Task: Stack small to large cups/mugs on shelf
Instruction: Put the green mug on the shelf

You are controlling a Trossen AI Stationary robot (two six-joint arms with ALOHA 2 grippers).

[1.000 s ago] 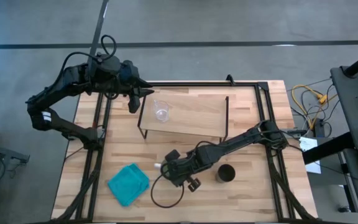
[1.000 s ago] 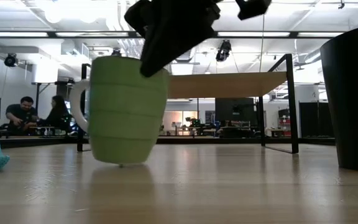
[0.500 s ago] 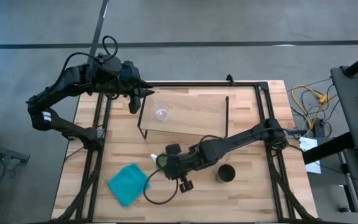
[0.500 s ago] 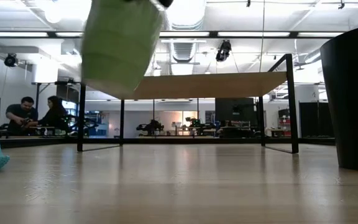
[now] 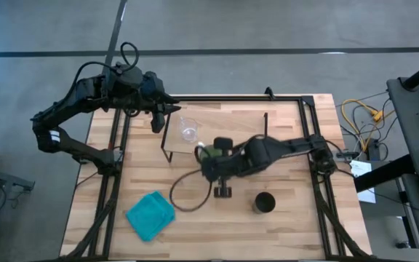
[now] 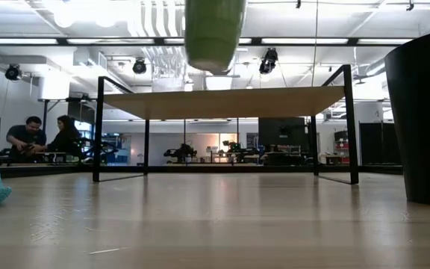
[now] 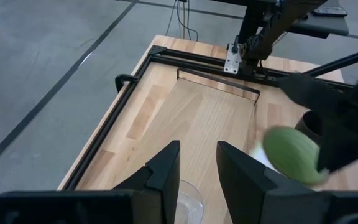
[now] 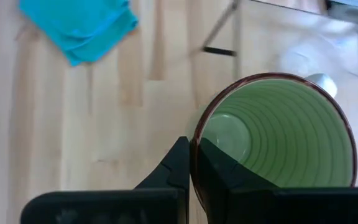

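Note:
The light green mug (image 5: 208, 153) hangs in my right gripper (image 5: 211, 157) above the near edge of the shelf (image 5: 228, 131); in the low view the mug (image 6: 215, 30) is higher than the shelf board (image 6: 230, 101). The clear glass cup (image 5: 188, 132) stands on the shelf's left part. The black cup (image 5: 265, 202) stands on the table near the right front. My left gripper (image 5: 167, 109) is open and empty at the shelf's far left corner, a little apart from the glass cup (image 7: 188, 200). My right gripper holds the green mug by its rim (image 8: 194, 140), one finger (image 8: 213, 167) inside the mug and one (image 8: 179, 167) outside. The fingers come from above, pointing down. The mug hangs below them, mouth up, lifted clear of the table and the shelf.
A teal cloth (image 5: 151, 215) lies at the table's near left. A dark cable loops (image 5: 188, 200) in the air from the right arm's wrist. Black frame rails (image 5: 118, 138) run along the table's sides. People sit in the room beyond the table (image 6: 47, 134).
My right gripper has lifted the green mug off the table and carried it up and toward the far edge and the right, to above the shelf's near edge. The mug stood on the table a second ago and now hangs clear. The left arm has kept still.

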